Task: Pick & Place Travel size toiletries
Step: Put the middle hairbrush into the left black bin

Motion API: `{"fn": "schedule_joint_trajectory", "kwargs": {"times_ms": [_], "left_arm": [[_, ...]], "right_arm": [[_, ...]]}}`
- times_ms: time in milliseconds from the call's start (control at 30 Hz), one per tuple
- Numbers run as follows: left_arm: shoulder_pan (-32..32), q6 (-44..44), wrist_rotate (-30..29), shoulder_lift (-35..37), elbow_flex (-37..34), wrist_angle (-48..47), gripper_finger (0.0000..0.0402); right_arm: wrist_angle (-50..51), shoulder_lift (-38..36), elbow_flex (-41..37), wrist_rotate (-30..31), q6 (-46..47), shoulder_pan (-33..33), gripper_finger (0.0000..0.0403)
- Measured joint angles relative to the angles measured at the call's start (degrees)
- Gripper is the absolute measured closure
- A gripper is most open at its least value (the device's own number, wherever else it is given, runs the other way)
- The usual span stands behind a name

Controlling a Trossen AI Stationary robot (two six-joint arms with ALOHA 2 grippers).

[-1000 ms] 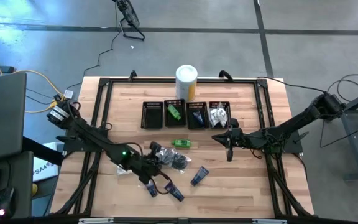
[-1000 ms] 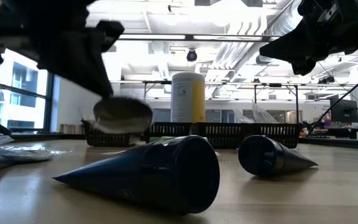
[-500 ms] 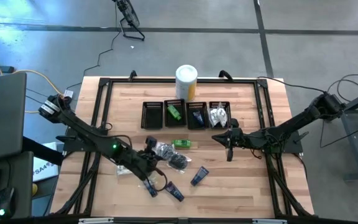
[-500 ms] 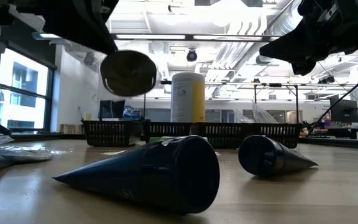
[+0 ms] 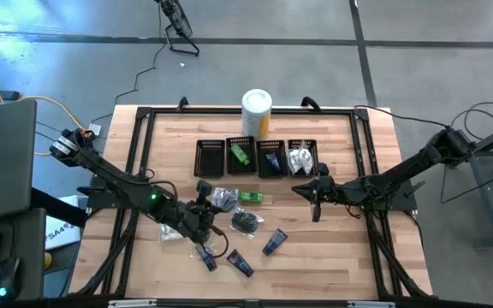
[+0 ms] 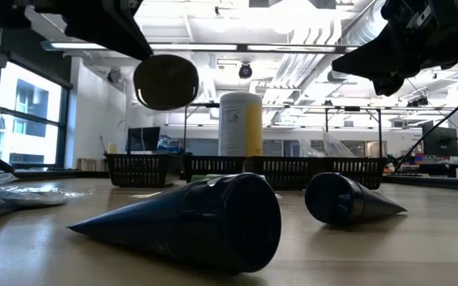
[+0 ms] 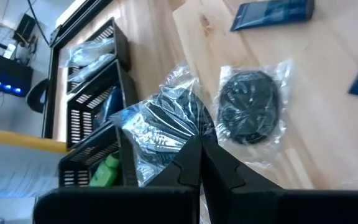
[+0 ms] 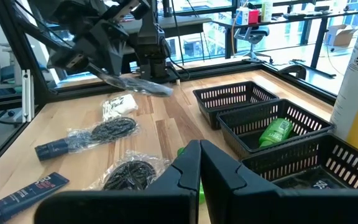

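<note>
**Bagged bundle lifted over the tabletop, bins ahead**

The wooden tabletop (image 5: 332,248) stands on a grey floor, with four black mesh bins (image 5: 258,158) in a row and a white-and-yellow canister (image 5: 256,111) behind them.

From the high view, the left pincer (image 5: 205,198) is near the middle of the tabletop, closed on a black bagged bundle (image 5: 222,199) in clear plastic. A second bundle (image 5: 246,222) lies just beside it, a green packet (image 5: 249,197) is near, and dark blue tubes (image 5: 274,242) lie closer to the front edge. The right pincer (image 5: 316,205) waits closed and empty in front of the rightmost bin.

The low view shows what the high view does not: the held bundle (image 6: 165,81) hangs clear above the surface. Two blue tubes (image 6: 189,218) lie in front.

The left wrist view shows that the pincer (image 7: 201,152) holds only the thin plastic edge of the bag (image 7: 166,124). This is the risk, I think: the film can slip or tear, and the bundle would drop before reaching a bin, or it can swing and catch the bin wall.

The right wrist view shows its own fingers (image 8: 197,168) closed together, and the left arm with the bundle (image 8: 132,84) raised farther off. It also shows the first bin (image 8: 235,99) is empty, which is also plain from above.
</note>
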State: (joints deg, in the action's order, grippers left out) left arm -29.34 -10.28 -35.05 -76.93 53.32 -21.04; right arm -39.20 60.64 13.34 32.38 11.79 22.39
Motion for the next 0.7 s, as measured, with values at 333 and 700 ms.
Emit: {"fn": "schedule_joint_trajectory", "kwargs": {"times_ms": [333, 700], "left_arm": [[8.39, -4.56, 3.31, 0.24, 0.00, -0.04, 0.0401], [18.03, -5.42, 4.49, 2.84, 0.04, -5.59, 0.0401]], "right_arm": [[0.02, 0.00, 0.00, 0.00, 0.00, 0.00, 0.0400], [0.64, -0.02, -0.02, 0.02, -0.02, 0.00, 0.0400]]}}
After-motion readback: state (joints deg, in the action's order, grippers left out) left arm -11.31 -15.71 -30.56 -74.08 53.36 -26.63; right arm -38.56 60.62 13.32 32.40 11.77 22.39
